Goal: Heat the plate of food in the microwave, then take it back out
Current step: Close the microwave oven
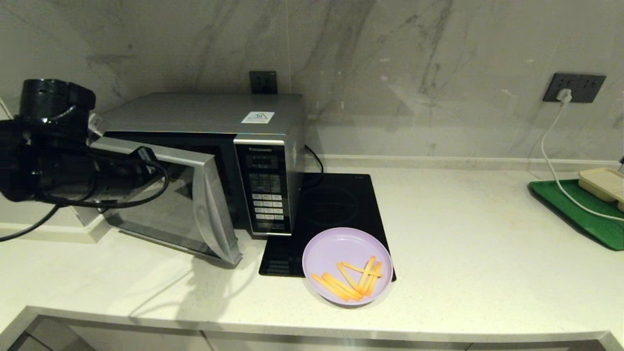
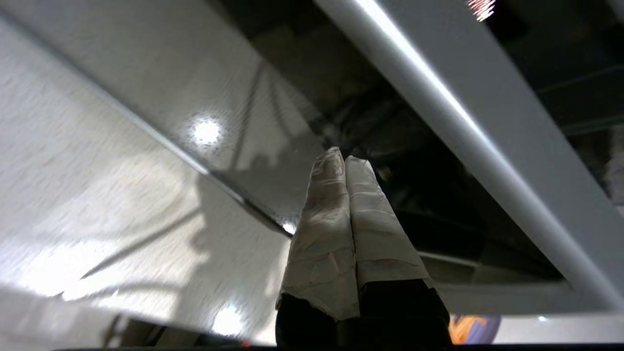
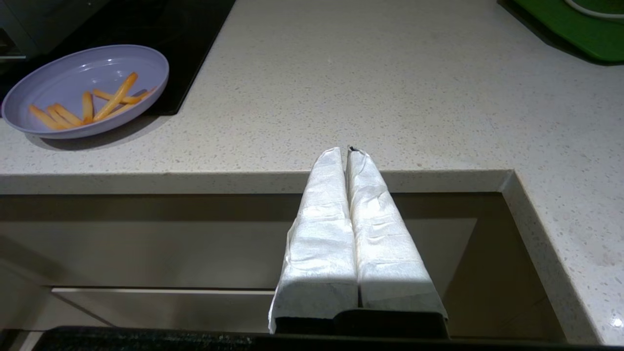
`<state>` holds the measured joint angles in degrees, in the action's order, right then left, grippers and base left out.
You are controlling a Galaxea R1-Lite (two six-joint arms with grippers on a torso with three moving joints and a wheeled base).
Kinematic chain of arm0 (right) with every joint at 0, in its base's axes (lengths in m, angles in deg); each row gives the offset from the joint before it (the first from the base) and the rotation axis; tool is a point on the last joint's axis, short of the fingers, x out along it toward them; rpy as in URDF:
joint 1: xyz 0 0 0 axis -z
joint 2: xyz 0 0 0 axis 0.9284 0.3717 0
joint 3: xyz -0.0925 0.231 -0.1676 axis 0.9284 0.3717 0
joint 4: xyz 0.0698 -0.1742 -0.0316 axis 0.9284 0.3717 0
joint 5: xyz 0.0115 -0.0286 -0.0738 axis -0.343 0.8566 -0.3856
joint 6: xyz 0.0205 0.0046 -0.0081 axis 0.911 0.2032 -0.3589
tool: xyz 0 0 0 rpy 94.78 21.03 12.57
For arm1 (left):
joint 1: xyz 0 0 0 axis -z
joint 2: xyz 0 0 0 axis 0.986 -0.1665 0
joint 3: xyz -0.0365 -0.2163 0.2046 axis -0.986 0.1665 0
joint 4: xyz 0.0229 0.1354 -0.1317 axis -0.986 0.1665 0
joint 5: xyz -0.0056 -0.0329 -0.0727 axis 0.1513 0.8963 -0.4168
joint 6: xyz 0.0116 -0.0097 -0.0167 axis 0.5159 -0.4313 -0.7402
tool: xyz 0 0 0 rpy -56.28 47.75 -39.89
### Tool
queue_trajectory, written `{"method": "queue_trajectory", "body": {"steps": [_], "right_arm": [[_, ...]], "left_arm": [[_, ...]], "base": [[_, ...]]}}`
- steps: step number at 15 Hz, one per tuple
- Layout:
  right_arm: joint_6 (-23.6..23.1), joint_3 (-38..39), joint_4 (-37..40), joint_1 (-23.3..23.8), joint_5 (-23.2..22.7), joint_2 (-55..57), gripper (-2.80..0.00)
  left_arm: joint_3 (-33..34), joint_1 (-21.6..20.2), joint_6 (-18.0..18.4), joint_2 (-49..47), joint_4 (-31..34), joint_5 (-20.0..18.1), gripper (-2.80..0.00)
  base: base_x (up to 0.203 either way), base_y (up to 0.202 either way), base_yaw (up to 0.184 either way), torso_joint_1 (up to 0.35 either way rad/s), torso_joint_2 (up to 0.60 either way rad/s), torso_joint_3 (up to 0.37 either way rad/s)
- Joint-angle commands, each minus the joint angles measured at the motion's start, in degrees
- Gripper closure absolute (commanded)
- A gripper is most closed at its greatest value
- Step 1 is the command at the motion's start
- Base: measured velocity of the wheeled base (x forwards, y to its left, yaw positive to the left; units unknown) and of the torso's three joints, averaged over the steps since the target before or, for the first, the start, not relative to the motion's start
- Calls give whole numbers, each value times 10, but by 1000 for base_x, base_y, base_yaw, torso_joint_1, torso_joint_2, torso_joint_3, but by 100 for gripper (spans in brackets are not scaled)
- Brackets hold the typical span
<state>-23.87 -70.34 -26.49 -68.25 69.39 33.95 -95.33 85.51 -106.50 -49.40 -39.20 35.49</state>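
Observation:
The silver-grey microwave (image 1: 204, 114) stands at the back left with its dark glass door (image 1: 165, 204) swung partly open. My left arm reaches across the outer face of that door. My left gripper (image 2: 345, 158) is shut and empty, its tips close to the door glass (image 2: 302, 73) beside the silver handle strip (image 2: 487, 141); I cannot tell whether they touch. The lilac plate (image 1: 336, 248) with orange fry sticks (image 1: 356, 278) rests on the counter, half over the hob's front corner, and also shows as plate (image 3: 73, 73). My right gripper (image 3: 347, 151) is shut, empty, and parked higher than the counter, just out past its front edge.
A flat black induction hob (image 1: 336, 200) lies right of the microwave. At the far right a green tray (image 1: 580, 214) carries a beige tray (image 1: 604, 183), with a white cable (image 1: 551, 161) running to a wall socket (image 1: 575, 87). Bare counter (image 1: 463, 234) spreads between them.

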Motion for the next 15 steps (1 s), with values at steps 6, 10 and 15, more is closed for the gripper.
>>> {"method": "queue_trajectory", "body": {"steps": [6,10,15], "right_arm": [[0,0,0,0,0,0,0],[0,0,0,0,0,0,0],[0,0,0,0,0,0,0]], "left_arm": [[-19,57,-3,-18,-14,1,0],[-37,94,-1,-23,-15,6,0],[-66,100,1,-47,-15,13,0]], "base": [[0,0,0,0,0,0],[0,0,0,0,0,0],[0,0,0,0,0,0]]}}
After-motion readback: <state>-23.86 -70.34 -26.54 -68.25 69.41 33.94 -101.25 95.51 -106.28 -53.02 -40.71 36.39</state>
